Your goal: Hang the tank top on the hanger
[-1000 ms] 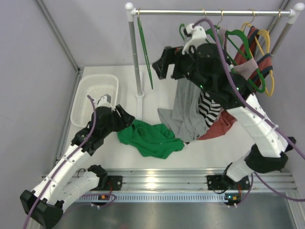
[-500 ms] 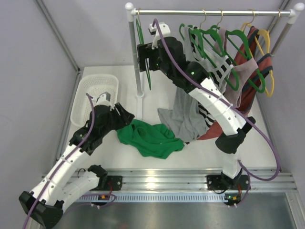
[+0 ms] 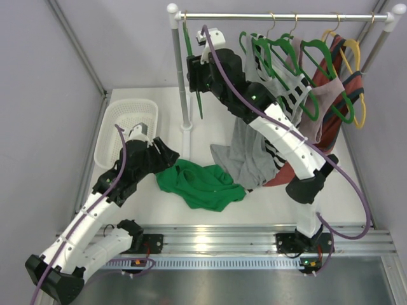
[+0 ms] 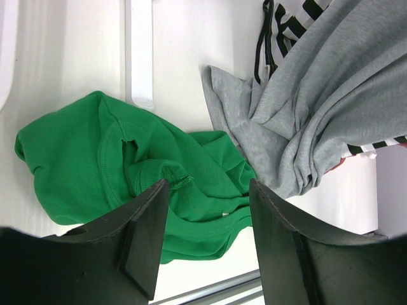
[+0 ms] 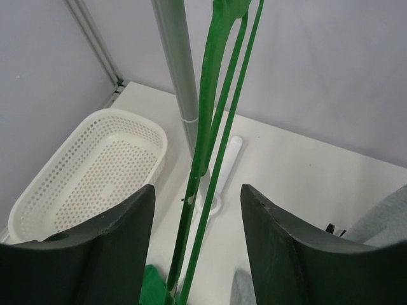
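**Right arm at the hanger, tank top in a heap on the table**

The green tank top [image 3: 202, 184] [image 4: 127, 165] lies crumpled on the white table [image 3: 356, 184], near the front edge and just left of a grey top [image 3: 245, 149] whose hem trails down onto the table. A black-and-white striped top [image 3: 278, 143] hangs behind the grey one.

The left gripper [image 3: 166, 155] [image 4: 206, 241] hangs over the left edge of the tank top. Its fingers are spread apart, with green fabric showing between them; they hold nothing.

The thin green hanger [image 3: 200, 107] [image 5: 212, 108] hangs edge-on at the left end of the rail [image 3: 280, 17], just beside the grey pole [image 3: 180, 70]. The right gripper [image 3: 193, 76] [image 5: 197, 254] is raised to it. Its fingers stand apart on either side of the hanger, and the wrist view shows a gap on both sides, so they are not closed on it.

A white basket [image 3: 126, 130] [image 5: 89, 171] sits on the table to the left of the pole.
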You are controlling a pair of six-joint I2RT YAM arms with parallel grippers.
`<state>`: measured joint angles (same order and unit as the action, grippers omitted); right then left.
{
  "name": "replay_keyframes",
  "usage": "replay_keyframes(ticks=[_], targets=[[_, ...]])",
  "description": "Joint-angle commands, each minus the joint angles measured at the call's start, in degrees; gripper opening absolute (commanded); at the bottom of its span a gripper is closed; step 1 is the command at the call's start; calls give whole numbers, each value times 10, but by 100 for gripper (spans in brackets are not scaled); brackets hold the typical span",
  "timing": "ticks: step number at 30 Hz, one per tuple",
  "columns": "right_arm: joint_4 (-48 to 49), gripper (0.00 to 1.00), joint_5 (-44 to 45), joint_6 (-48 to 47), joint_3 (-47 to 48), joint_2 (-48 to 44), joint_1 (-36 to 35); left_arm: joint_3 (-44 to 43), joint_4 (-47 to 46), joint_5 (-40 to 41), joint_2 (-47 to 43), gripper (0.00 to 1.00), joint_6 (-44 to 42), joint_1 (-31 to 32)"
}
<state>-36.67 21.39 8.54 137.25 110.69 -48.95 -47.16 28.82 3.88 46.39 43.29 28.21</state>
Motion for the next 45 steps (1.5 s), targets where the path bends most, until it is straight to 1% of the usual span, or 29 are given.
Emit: replay_keyframes(ticks=[1, 7, 8, 10, 13, 14, 16, 17, 19, 20, 27, 32, 40, 45], targets=[[20, 56, 6, -11, 11, 15, 5, -14, 2, -5, -2, 58, -6, 1], [20, 52, 7, -15, 18, 26, 8, -14, 6, -5, -5, 58, -5, 1], [20, 49, 6, -16, 15, 27, 8, -14, 7, -5, -7, 58, -6, 1], [22, 46, 5, -14, 14, 27, 8, -14, 9, -2, -9, 58, -6, 1], [25, 35, 6, -16, 14, 26, 8, -13, 10, -2, -10, 58, -6, 1], [26, 29, 8, -16, 14, 26, 8, -13, 10, -2, -8, 58, -7, 1], [29, 22, 15, -19, 13, 22, 8, -12, 9, -2, -9, 58, -6, 1], [30, 15, 17, -20, 12, 21, 8, -12, 10, -2, -9, 58, -7, 1], [34, 9, 25, -26, 12, 18, 8, -10, 8, -2, -8, 58, -6, 1], [35, 0, 34, -28, 12, 15, 8, -10, 8, -3, -8, 57, -5, 1], [51, 0, 60, -44, 6, -3, 8, -8, 5, -5, -6, 57, -5, 1], [80, 0, 86, -61, -25, -28, 8, -7, 3, -5, -7, 57, -4, 1], [114, 0, 92, -82, -44, -53, 8, -3, 0, -4, -5, 57, -7, 1], [107, 0, 91, -79, -44, -60, 8, 0, -3, 0, -2, 57, -7, 1]])
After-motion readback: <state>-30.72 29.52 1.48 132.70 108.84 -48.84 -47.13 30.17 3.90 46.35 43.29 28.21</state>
